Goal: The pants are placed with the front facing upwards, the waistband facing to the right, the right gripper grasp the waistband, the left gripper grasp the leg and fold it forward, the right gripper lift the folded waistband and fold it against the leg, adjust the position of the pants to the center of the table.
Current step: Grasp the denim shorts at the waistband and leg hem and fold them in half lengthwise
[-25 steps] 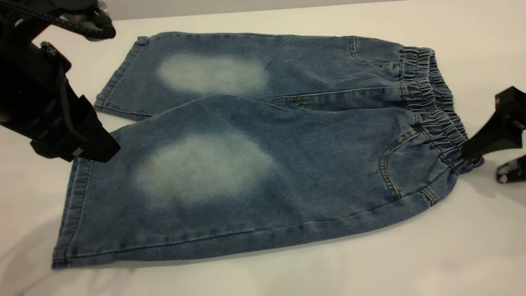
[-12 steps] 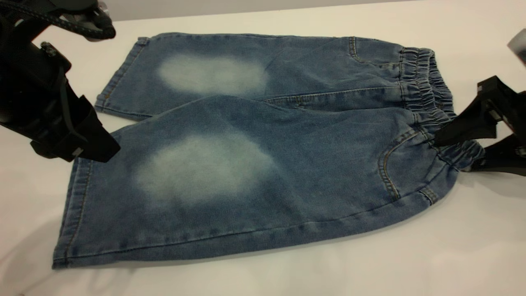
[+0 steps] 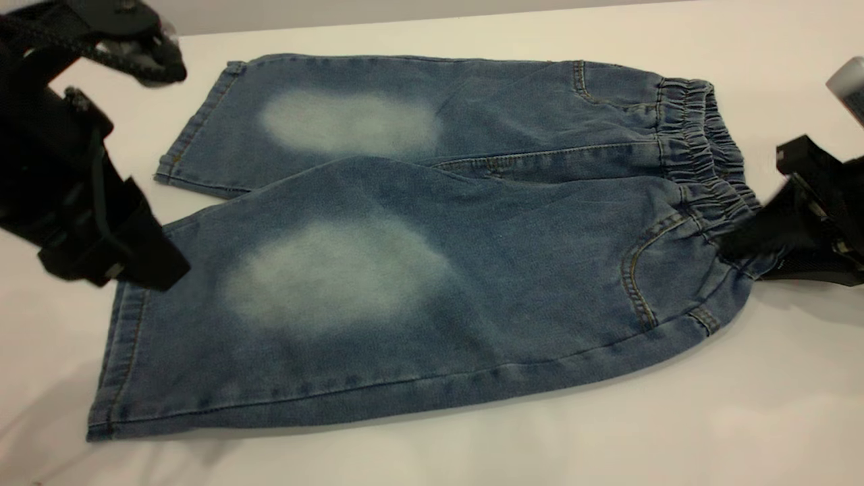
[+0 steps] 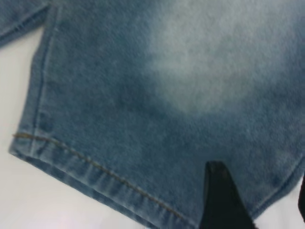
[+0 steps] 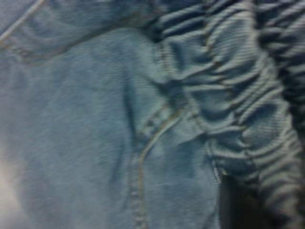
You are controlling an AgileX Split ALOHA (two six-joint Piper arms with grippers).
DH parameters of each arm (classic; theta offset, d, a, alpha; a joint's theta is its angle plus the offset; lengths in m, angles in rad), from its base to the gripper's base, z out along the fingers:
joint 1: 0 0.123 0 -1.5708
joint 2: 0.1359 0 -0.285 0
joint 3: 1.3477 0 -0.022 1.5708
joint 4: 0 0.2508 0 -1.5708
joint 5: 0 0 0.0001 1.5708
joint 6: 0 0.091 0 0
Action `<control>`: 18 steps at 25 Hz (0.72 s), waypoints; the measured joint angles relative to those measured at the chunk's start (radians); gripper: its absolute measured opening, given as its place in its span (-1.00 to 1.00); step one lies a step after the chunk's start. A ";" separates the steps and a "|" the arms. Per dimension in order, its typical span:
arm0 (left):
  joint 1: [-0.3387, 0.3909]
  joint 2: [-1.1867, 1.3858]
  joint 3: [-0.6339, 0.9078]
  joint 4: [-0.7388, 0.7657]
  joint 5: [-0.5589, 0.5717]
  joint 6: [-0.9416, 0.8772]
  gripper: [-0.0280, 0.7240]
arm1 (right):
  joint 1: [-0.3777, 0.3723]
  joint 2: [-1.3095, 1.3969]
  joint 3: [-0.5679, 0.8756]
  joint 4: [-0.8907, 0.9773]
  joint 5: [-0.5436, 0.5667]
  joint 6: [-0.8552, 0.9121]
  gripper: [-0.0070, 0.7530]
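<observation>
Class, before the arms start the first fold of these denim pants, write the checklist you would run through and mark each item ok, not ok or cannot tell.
1. Pants front up, lying flat on the table: ok.
2. Waistband points toward the right arm: ok.
3. Right gripper at the waistband's near corner: ok.
4. Right gripper closed firmly on the waistband: cannot tell.
5. Left gripper at the near leg's hem: ok.
6. Left gripper holding the leg: cannot tell.

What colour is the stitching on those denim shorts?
Tan, on the short blue denim pants; clearest in the left wrist view.
</observation>
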 joint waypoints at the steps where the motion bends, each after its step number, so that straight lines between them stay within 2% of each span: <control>1: 0.000 0.000 0.006 0.002 0.004 0.000 0.00 | 0.000 0.000 0.000 0.009 -0.010 0.000 -0.78; 3: 0.000 0.000 0.029 0.020 0.027 0.000 -0.01 | 0.000 0.000 0.000 0.018 -0.012 -0.007 -0.88; 6: 0.000 0.000 0.077 0.079 0.056 0.000 -0.02 | 0.000 0.000 0.000 0.020 -0.013 -0.024 -0.89; 18: 0.000 0.056 0.172 0.269 -0.041 -0.001 -0.02 | -0.001 0.000 0.000 0.040 0.001 -0.031 -0.89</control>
